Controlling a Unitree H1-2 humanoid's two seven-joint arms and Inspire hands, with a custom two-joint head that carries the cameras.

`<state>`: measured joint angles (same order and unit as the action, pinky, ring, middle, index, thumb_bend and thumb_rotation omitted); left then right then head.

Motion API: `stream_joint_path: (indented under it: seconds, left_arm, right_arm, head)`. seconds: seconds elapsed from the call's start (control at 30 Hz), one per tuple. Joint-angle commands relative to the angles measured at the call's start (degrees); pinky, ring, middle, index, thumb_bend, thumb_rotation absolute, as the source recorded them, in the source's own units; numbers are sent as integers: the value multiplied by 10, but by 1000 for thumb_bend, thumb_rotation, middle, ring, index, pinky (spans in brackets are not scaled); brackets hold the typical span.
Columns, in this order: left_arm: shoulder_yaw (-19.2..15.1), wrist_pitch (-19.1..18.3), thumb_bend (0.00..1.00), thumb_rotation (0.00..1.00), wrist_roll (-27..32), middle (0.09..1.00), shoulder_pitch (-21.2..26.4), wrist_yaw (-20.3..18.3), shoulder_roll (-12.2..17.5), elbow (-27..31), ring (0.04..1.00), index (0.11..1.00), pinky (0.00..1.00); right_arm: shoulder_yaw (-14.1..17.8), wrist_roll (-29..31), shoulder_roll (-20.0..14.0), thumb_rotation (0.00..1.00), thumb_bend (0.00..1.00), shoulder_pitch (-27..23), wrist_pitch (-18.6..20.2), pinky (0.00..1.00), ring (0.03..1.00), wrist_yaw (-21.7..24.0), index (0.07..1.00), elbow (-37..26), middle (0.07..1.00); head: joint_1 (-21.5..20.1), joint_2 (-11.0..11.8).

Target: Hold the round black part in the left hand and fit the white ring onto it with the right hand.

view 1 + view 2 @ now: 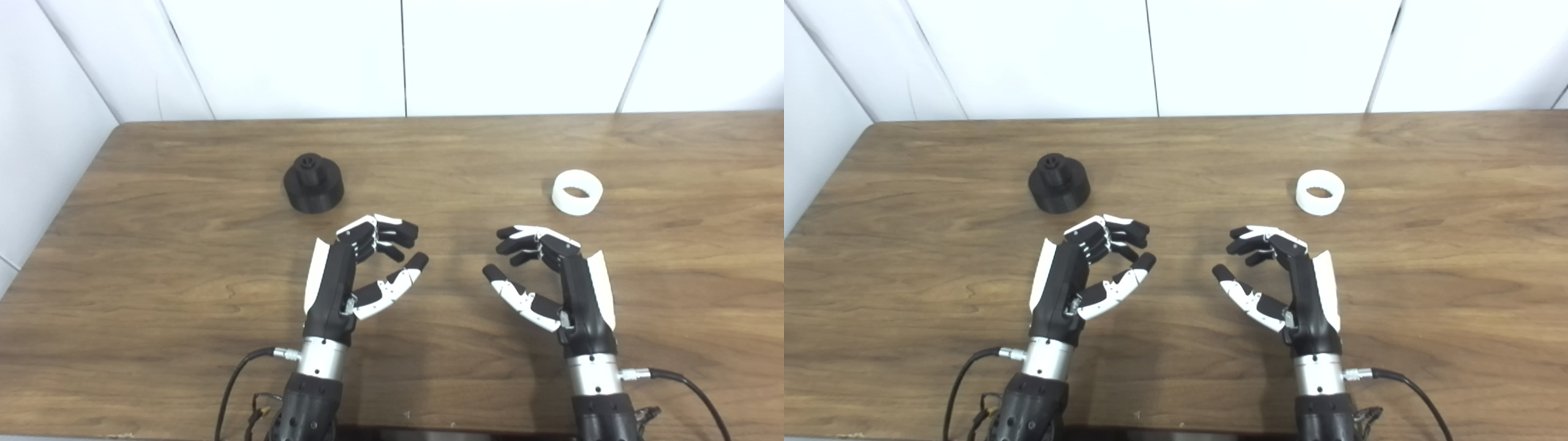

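Observation:
The round black part (313, 183) stands upright on the wooden table (184, 275), with a small hub on top. My left hand (358, 269) hovers just near and right of it, open, fingers curled and apart from the thumb, holding nothing. The white ring (577, 192) lies flat on the table at the right. My right hand (545, 275) is a little nearer than the ring and to its left, open in the same curled pose and empty. Both hands face each other across the middle of the table.
White wall panels (404, 55) rise behind the table's far edge, and another wall closes the left side. Cables (236, 380) trail from both wrists at the near edge.

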<state>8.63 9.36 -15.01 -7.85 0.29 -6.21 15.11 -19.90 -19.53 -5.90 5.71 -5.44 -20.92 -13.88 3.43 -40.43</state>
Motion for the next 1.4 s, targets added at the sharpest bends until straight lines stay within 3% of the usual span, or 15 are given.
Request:
stream_joint_path:
  seconds: [0.0, 0.53, 0.67, 0.7, 0.77, 0.8, 0.93, 1.37]
  left_arm:
    - [2, 6, 499, 83, 0, 623, -14, 2, 8, 24, 571, 496, 476]
    - [3, 5, 499, 83, 1, 621, -15, 0, 8, 25, 577, 496, 484]
    - [7, 8, 499, 83, 0, 621, -17, 3, 3, 20, 580, 496, 490]
    - [10, 11, 499, 83, 1, 621, -17, 3, 0, 16, 582, 496, 491]
    - [16, 16, 500, 83, 0, 623, -17, 6, -4, 11, 585, 496, 488]
    - [19, 20, 500, 83, -3, 623, -16, 9, -7, 4, 585, 496, 487]
    - [30, 26, 501, 82, -7, 630, -15, 20, -18, -16, 602, 497, 514]
    - [43, 26, 500, 83, -29, 626, -11, 45, -18, -25, 597, 496, 515]
  right_arm:
    - [4, -5, 66, 160, 496, 20, -8, 491, 581, -5, 498, -21, 642]
    - [5, 1, 64, 161, 496, 22, -8, 499, 586, -2, 498, -22, 642]
    - [8, 6, 59, 159, 495, 24, -11, 501, 588, -1, 498, -23, 643]
    - [11, 13, 54, 159, 495, 25, -20, 501, 589, -1, 498, -20, 644]
    - [15, 25, 48, 157, 496, 25, -34, 508, 598, 1, 498, -15, 648]
    - [19, 29, 44, 157, 496, 26, -38, 509, 599, 1, 497, -13, 649]
    - [34, 34, 30, 162, 496, 30, -48, 526, 606, 6, 498, -3, 661]
    - [59, 49, 25, 166, 498, 32, -90, 525, 594, 23, 499, 25, 656]
  head:
    - [0, -1]
    - [4, 0]
    - [45, 10]
    - [83, 18]
    - [93, 21]
    - [121, 28]
    - [164, 46]
    - [168, 51]
